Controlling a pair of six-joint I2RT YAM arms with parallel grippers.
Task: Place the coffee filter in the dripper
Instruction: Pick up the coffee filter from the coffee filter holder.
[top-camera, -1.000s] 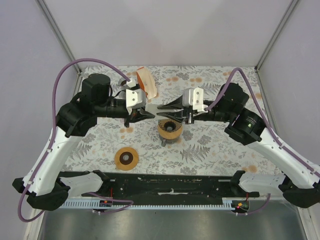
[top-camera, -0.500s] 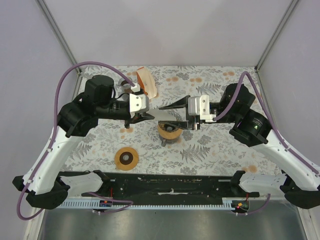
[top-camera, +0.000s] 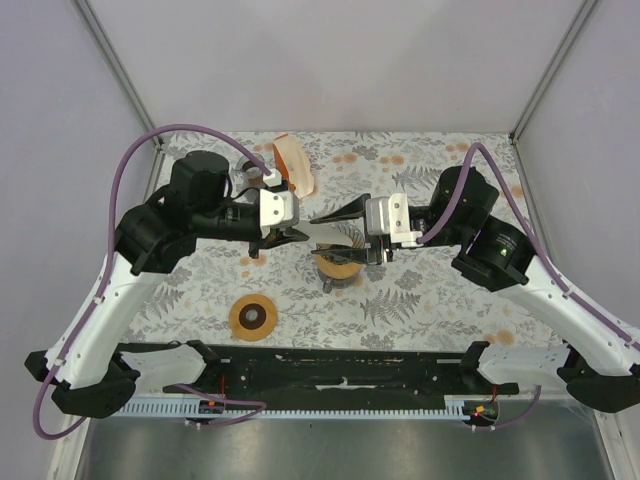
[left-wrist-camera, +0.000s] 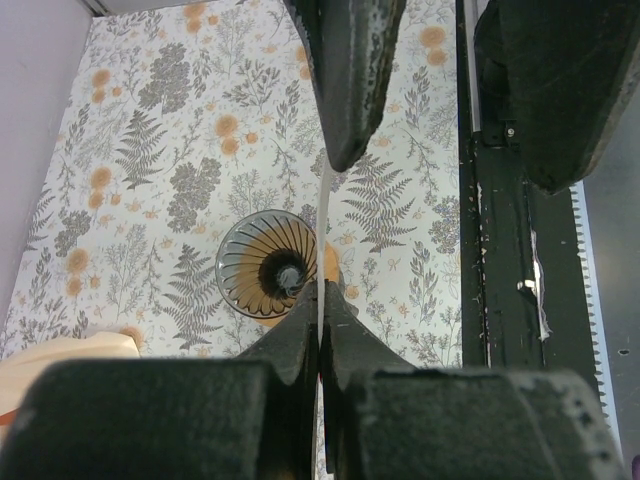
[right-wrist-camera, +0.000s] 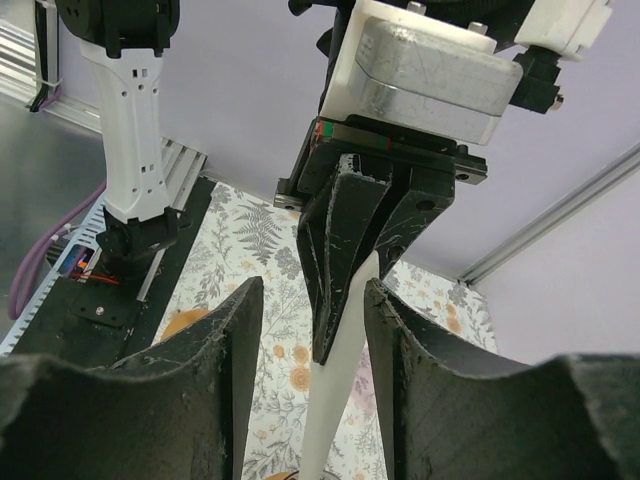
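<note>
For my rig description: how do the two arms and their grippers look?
The left arm and right arm each have white lower shells, black upper joints and a looping purple cable. The left gripper and right gripper have tapered black fingers on a pale grey block.

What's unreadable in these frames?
Top view: rim of the dripper partly hidden under the filter and right claw.
Left wrist view: filter edge-on, shape unreadable.
Right wrist view: filter's lower end cut off by the bottom edge.
Top view: beige stack too small to count sheets.
</note>
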